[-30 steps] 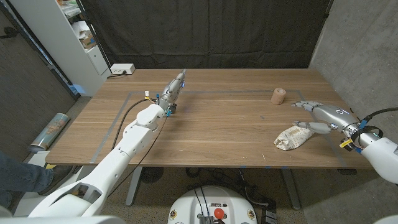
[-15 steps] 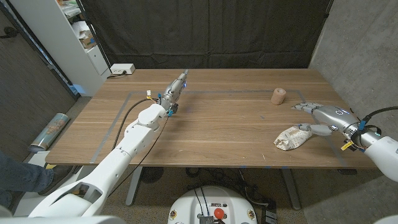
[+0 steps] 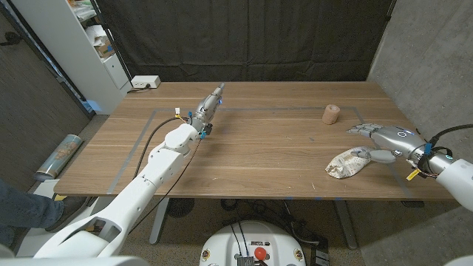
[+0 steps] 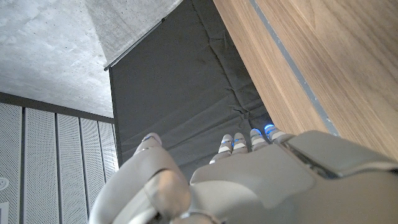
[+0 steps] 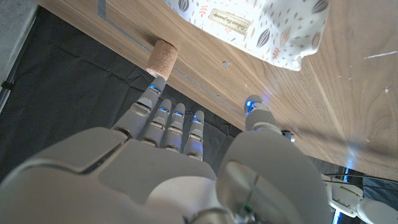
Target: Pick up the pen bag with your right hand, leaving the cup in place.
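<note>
The wooden table (image 3: pixel 259 148) carried a rectangle of grey tape lines (image 3: pixel 155 112) marked on its top, with a black curtain (image 3: pixel 244 37) hanging behind its far edge and a white shelf unit (image 3: pixel 74 37) standing past its far left corner. The left arm (image 3: pixel 159 166) extended from the lower left across the table toward the far side, a black cable running along it. The right arm (image 3: pixel 451 174) entered from the lower right. The left hand (image 3: pixel 209 104) was positioned over the far left part of the table, near the far tape line, with its fingers straight and held close together; it held nothing. In the left wrist view the same left hand (image 4: pixel 249 180) appeared with fingers extended toward the curtain. The right hand (image 3: pixel 378 138) was located at the right side of the table, just beside the pen bag, fingers spread and thumb apart, and it had hold of nothing; whether it touched the bag cannot be told. The pen bag (image 3: pixel 347 162), a cream pouch with a leaf print, lay on the table near the front right edge, just to the left of the right hand. In the right wrist view the pen bag (image 5: pixel 249 25) lay beyond the extended fingers (image 5: pixel 174 124). The cup (image 3: pixel 330 114), a small cork-coloured cylinder, stood upright by the far tape line, well apart from the bag.
</note>
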Motion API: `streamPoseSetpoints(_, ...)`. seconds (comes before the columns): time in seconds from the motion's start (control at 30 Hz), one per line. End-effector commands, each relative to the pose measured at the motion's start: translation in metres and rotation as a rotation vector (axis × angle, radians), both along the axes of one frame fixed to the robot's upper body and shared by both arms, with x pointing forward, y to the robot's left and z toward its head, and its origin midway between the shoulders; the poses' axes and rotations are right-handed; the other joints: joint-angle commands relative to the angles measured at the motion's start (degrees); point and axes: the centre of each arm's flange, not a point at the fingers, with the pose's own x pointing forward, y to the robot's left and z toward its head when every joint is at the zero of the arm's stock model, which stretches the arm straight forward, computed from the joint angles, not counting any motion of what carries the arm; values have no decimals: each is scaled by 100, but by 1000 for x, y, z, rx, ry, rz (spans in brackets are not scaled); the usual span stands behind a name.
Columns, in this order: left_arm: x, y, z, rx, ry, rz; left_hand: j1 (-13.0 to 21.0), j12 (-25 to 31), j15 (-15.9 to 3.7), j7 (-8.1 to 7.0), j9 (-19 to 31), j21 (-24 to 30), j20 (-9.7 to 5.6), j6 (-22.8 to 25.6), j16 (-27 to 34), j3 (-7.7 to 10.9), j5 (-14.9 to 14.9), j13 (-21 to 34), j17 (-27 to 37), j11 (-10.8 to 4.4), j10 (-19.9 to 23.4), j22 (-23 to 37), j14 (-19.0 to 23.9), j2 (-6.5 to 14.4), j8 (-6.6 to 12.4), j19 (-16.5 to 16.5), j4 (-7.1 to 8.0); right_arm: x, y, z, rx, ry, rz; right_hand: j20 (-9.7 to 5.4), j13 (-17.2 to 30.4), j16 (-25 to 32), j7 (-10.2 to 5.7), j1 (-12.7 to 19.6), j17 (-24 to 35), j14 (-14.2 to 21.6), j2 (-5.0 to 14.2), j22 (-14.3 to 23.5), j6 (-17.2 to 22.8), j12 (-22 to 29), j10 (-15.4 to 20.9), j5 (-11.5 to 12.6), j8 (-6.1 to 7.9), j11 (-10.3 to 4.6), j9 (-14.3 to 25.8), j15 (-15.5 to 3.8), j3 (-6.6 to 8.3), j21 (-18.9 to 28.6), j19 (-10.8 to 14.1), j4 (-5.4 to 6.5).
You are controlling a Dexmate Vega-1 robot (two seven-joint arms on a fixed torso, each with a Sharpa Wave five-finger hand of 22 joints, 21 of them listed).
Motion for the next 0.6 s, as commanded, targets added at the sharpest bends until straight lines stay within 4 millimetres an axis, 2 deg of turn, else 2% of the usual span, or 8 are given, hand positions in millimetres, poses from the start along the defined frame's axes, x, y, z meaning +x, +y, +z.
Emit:
streamPoseSetpoints(0.03,1,-2,-4,1,8,-4,8,48,-44,-11,28,19,50,9,35,-13,-12,13,26,-21,-58,31,-359,44,15,-301,-1,5,0,2,-92,19,-27,17,29,-21,-38,113,18,23,3,14,-6,-17,-22,40,26,-16,18,-162,75,-16,11,-11)
streamPoseSetpoints(0.4,1,-2,-5,0,11,0,6,47,-50,-16,28,20,50,3,37,-22,-13,12,26,-27,-62,31,-359,47,13,-300,-3,7,-2,3,-141,32,-42,14,33,-59,-53,301,17,-40,40,14,-46,-48,-108,57,18,-56,20,-147,176,-42,-44,-58)
streamPoseSetpoints(0.6,3,-2,-8,-5,17,-3,4,48,-52,-14,28,18,63,5,36,-26,-14,13,27,-21,-62,32,-363,49,14,-308,-4,8,-2,3,-182,46,-55,10,35,-86,-173,481,14,-86,12,13,-87,-69,-188,65,11,-138,19,-145,252,-53,-79,-100)
